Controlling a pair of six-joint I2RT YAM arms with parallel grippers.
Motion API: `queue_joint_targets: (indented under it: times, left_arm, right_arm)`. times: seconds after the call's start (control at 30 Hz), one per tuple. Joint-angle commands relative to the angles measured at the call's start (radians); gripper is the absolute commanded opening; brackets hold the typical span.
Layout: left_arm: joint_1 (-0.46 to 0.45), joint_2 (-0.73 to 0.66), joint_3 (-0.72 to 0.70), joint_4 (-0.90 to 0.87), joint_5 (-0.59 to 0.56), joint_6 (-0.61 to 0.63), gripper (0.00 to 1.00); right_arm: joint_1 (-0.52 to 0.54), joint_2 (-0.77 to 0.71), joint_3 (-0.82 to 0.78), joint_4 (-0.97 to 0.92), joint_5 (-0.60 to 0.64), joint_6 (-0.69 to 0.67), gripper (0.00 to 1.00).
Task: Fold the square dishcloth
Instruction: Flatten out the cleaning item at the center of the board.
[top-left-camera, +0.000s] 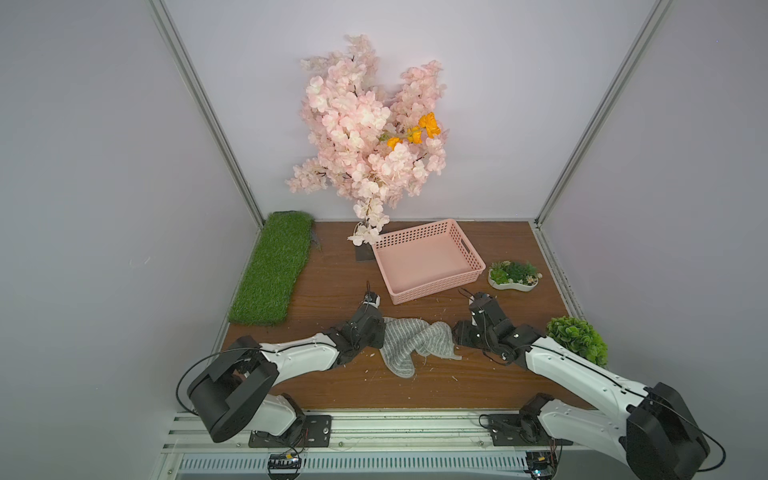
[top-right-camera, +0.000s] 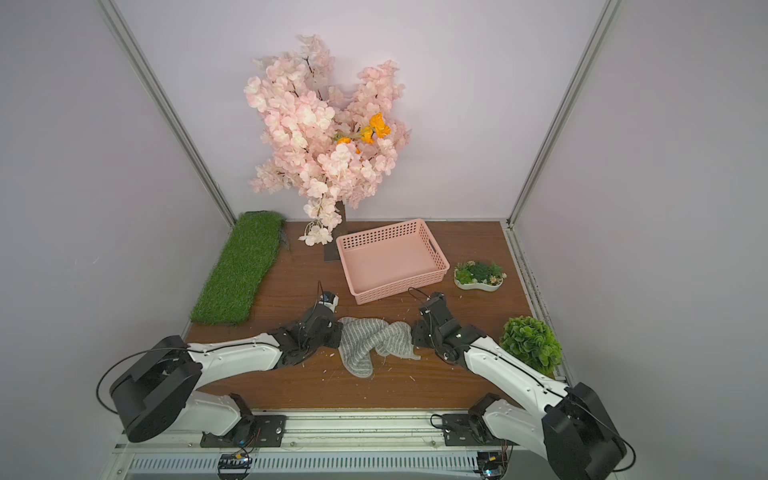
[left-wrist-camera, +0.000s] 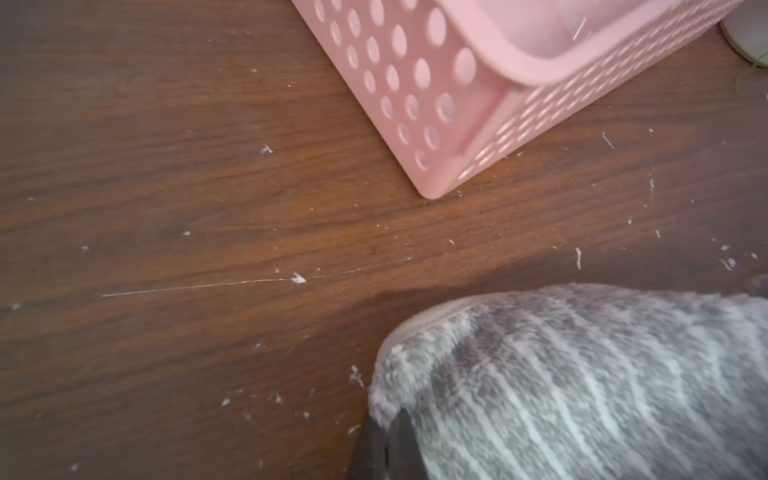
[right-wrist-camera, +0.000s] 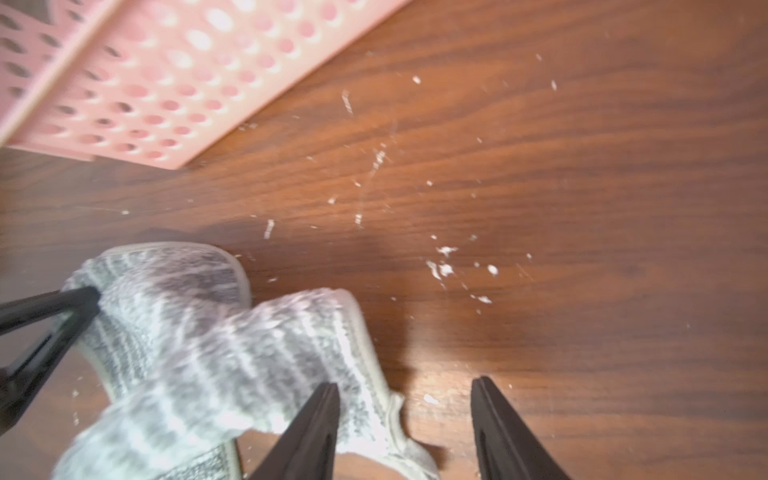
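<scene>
The square dishcloth (top-left-camera: 409, 338) (top-right-camera: 374, 338), grey with thin whitish stripes, lies crumpled and twisted on the wooden table near the front, between both arms. My left gripper (top-left-camera: 384, 334) (left-wrist-camera: 388, 419) is at the cloth's left end, shut, pinching a rounded corner of the dishcloth (left-wrist-camera: 582, 374). Its dark fingers (right-wrist-camera: 62, 303) also show in the right wrist view, clamped on the fabric. My right gripper (top-left-camera: 455, 336) (right-wrist-camera: 405, 382) is open at the cloth's right end. One finger stands over the dishcloth (right-wrist-camera: 216, 340); the other is over bare wood, with the trimmed edge between them.
An empty pink basket (top-left-camera: 428, 262) (left-wrist-camera: 415, 83) (right-wrist-camera: 166, 83) stands just behind the cloth. A grass mat (top-left-camera: 272, 270) lies at the left, a blossom tree (top-left-camera: 370, 124) at the back, a succulent dish (top-left-camera: 513, 275) and a green bush (top-left-camera: 577, 338) at the right. White crumbs dot the wood.
</scene>
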Motion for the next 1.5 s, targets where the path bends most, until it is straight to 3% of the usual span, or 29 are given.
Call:
queue_joint_targets:
  times: [0.0,0.27,0.67,0.87,1.23,1.4,1.47]
  left_arm:
    - [0.002,-0.002,-0.007,-0.088,-0.076,-0.046,0.00]
    - [0.009,-0.004,-0.030,-0.079,-0.075,-0.072,0.00]
    - [0.015,-0.029,-0.058,-0.069,-0.075,-0.078,0.00]
    - [0.016,-0.019,-0.058,-0.053,-0.064,-0.079,0.00]
    - [0.016,-0.019,-0.064,-0.046,-0.066,-0.098,0.00]
    - [0.016,-0.042,-0.051,-0.064,-0.088,-0.089,0.00]
    - [0.016,-0.060,-0.039,-0.079,-0.105,-0.074,0.00]
  right_arm:
    - [0.031,-0.015,-0.018,-0.004,-0.048,-0.033,0.53]
    - [0.142,0.038,-0.072,0.065,-0.044,0.038,0.53]
    - [0.145,0.125,-0.054,0.108,0.122,0.064,0.62]
    - [0.146,0.169,-0.043,0.154,0.145,0.038,0.63]
    - [0.145,0.229,-0.080,0.213,0.104,0.049,0.26]
    - [0.143,0.225,-0.048,0.205,0.141,0.028,0.00]
    - [0.143,0.221,-0.002,0.178,0.182,0.006,0.00]
